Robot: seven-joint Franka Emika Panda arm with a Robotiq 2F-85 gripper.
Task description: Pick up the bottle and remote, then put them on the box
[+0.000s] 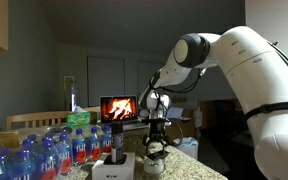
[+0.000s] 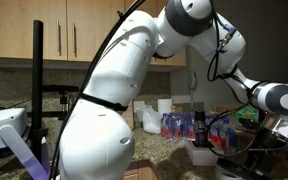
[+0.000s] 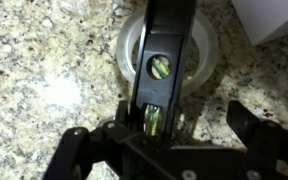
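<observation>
Gripper wide open above spirit level, holding nothing.
Wrist view: fingers set either side of the black spirit level, left one right up against its edge, right one clear. Laid lengthwise across a clear round ring on speckled granite countertop. Corner of white box near the far end of the spirit level, apart from it. Exterior view: slim dark bottle upright, apparently standing on the box, just beside the lowered tool. Water bottles crowded on the counter behind.
</observation>
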